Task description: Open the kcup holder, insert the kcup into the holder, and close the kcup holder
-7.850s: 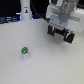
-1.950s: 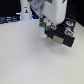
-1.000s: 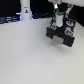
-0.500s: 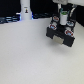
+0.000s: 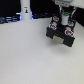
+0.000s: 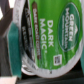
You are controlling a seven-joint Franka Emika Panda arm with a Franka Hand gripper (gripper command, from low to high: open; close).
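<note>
Wrist view: the kcup (image 6: 52,37) filled nearly the whole frame, its foil lid turned to the camera. The lid was bright green with a dark panel; the legible print read "GREEN MOUNTAIN" on the dark panel and "DARK MAGIC" in white on the green field, with a line of small, unreadable text beside it and a small square code mark below. The lettering ran roughly vertically in the frame, so the lid appeared rotated about a quarter turn, and the lid's face was tilted. A white rim edged the lid.

Exterior view: the gripper (image 5: 63,19) stood in the upper right of the frame, directly over the kcup holder (image 5: 61,34), a black boxy unit on the white table (image 5: 30,60). A small spot of green was visible between the fingers, above the holder's top. The gripper's jaws appeared closed around the kcup, though the low resolution left the contact itself indistinct. A tall white bottle-like object (image 5: 25,10) with a dark mark stood in the upper left, well apart from the holder.
</note>
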